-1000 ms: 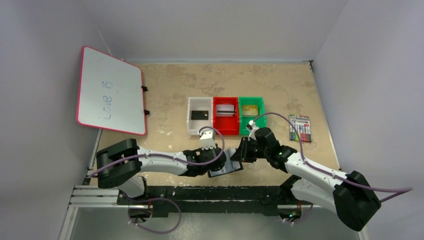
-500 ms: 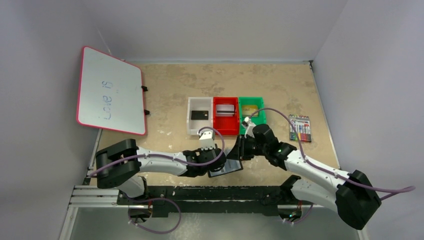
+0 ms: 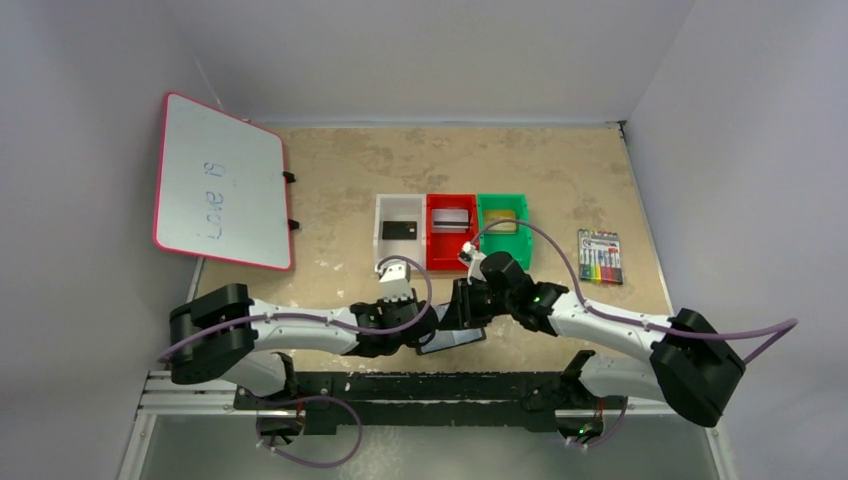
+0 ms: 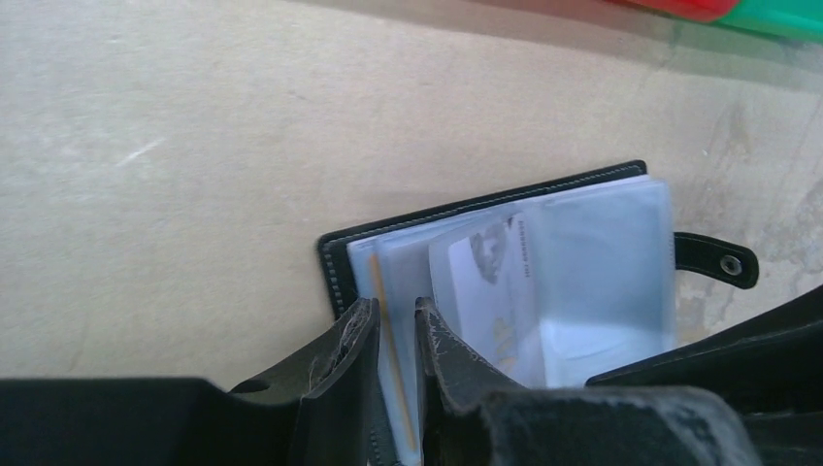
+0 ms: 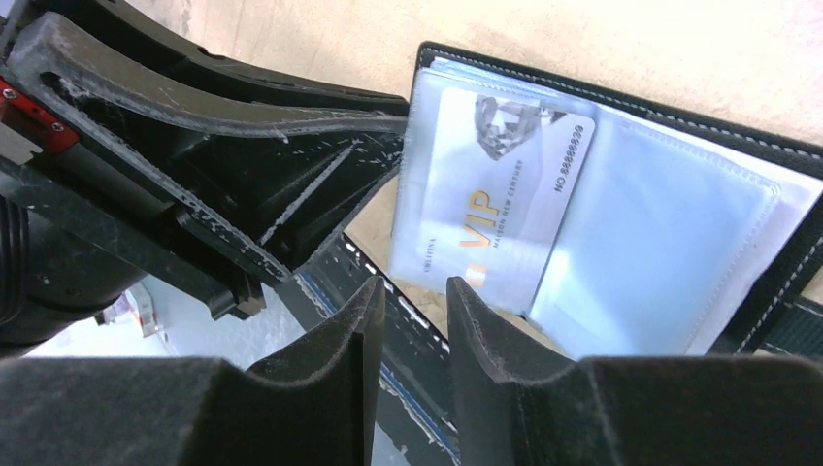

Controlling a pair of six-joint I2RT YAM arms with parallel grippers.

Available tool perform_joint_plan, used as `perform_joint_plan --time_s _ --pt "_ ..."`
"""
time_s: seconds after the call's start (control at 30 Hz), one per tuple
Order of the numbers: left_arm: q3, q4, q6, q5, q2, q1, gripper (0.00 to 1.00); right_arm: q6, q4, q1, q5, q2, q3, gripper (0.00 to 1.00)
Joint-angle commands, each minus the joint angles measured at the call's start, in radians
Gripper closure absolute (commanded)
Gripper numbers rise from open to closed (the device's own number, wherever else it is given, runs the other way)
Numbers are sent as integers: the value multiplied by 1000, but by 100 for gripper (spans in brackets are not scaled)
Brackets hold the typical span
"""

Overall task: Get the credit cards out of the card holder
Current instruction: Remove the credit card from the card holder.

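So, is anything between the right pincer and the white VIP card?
Nothing visible. The right pincer faces the white VIP card across a bare gap; the left pincer is by the card holder off to one side.

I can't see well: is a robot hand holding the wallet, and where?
Neither gripper holds the card holder; it lies on the table. The right gripper holds nothing.
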Motion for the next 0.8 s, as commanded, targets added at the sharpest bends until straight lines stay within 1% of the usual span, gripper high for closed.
perform_joint_plan --time_s 0.0,0.07,0.13,0.17,0.23,0.3,0.4,0.53,0.63,0.77 --pt "-43 -64 -71 -74 -77 -5 80 3 100 9 -45 20 27 67" --pt "-65 -38 -68 -70 -98 -5 80 9 90 12 -11 18 28 67" --pt "-74 -6 -55 -57 -110 -5 79 13 -6 11 74 11 42 68" --pt "-76 7 -51 -52 -111 -5 80 27 -34 12 90 9 41 68" --pt "-76 19 -47 -46 -110 -4 80 75 -54 8 146 3 25 70" --pt "-73 22 -46 -46 -110 -5 80 98 -47 -2 162 2 -3 71" --pt "-77 35 -34 -47 -121 -5 80 117 -7 -24 154 2 -38 71" --pt "-79 74 20 -35 -134 -6 79 122 126 -69 55 19 -98 71" --pt "-73 104 72 -5 -126 -8 75 120 183 -83 24 48 -115 71" --pt "-42 67 93 6 -89 -12 72 120 251 -99 -14 88 -136 71"
